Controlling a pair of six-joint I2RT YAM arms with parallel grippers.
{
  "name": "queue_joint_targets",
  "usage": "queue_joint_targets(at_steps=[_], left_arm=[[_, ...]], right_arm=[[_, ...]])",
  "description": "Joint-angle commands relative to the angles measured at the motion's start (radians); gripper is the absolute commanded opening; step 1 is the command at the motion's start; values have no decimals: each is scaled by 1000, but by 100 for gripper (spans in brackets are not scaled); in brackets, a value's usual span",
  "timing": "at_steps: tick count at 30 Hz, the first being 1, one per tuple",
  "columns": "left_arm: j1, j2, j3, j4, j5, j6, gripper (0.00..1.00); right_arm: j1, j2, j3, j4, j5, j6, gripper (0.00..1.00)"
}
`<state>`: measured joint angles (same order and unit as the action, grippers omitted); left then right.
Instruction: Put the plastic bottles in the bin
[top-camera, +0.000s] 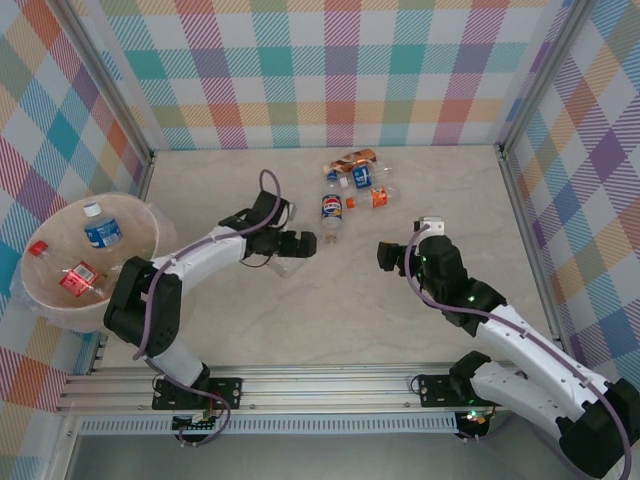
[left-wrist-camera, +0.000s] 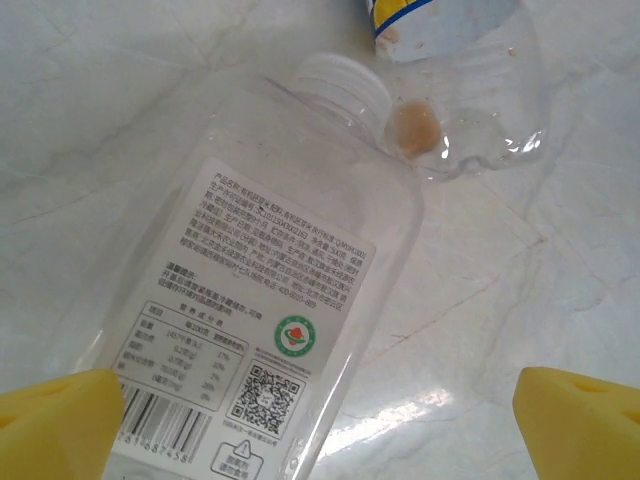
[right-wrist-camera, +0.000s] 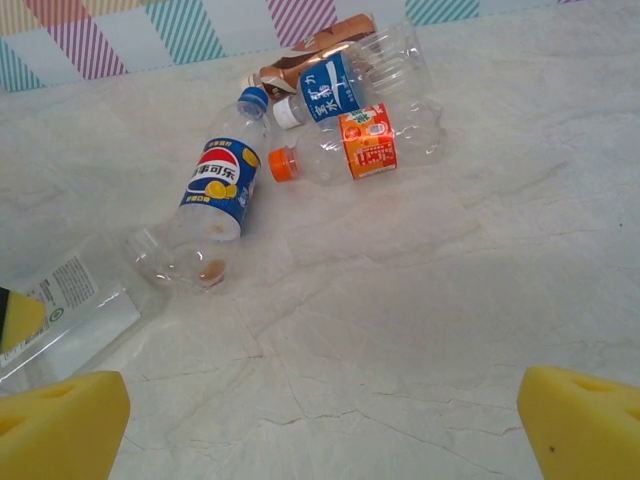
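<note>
On the table (top-camera: 350, 330), left tool (left-wrist-camera: 318, 422) spread wide above a clear bottle (left-wrist-camera: 270, 300), right tool (right-wrist-camera: 320, 425) spread wide, holding nothing.

The pale marble table (top-camera: 380, 330) carries a few plastic bottles (top-camera: 331, 210) lying in the upper middle. One clear bottle (left-wrist-camera: 270, 300) lies flat just beside them.

The pale marbled tabletop (top-camera: 350, 330) lies bare between the 2 arms and ahead of the right gripper (right-wrist-camera: 320, 425), its yellow pads wide apart; 4 small plastic bottles (top-camera: 361, 177) crowd the far centre, close-packed; the blue cola-labelled one (right-wrist-camera: 222, 180) lies just beside a flat clear white-labelled bottle (left-wrist-camera: 270, 290); the round translucent pink-white bin (top-camera: 128, 202) at the left stands open-topped.
</note>
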<state>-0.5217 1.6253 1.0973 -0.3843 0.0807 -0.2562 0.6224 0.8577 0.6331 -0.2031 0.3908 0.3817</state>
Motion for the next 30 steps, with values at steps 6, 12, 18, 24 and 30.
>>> queue_joint_targets(at_steps=[6, 12, 18, 24, 30], left_arm=[[-89, 57, 85, -156, -409, 55, 100], [-72, 91, 151, -205, -291, 249, 100], [-46, 185, 240, -311, -199, 352, 100], [-7, 242, 304, -323, -230, 395, 100], [-4, 319, 328, -329, -191, 430, 100]], right_arm=[[-1, -2, 23, 19, -21, 14, 100], [-1, -25, 15, 12, -4, 18, 100], [-2, -34, 17, -2, 0, 18, 100], [-1, -46, 14, -9, 11, 14, 100], [-1, -51, 10, -12, 17, 18, 100]])
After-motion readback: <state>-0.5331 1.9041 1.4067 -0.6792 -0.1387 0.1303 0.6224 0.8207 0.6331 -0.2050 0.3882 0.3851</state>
